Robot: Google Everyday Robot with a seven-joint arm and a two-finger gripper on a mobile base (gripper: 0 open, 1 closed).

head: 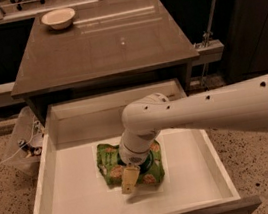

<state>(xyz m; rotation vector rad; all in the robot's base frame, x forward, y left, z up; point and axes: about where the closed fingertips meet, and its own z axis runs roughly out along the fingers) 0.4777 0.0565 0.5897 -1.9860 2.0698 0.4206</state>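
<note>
While the white arm (210, 109) reaches down into the open drawer (84, 208) under the desk (99, 48), its pincer (129, 179) sits on the green chip bag (110, 163) in the drawer's middle.

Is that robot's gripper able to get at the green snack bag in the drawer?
Probably yes: the gripper hangs directly over the green snack bag in the open white drawer, with nothing between them.

Dim, warm light; tabletop glare.
</note>
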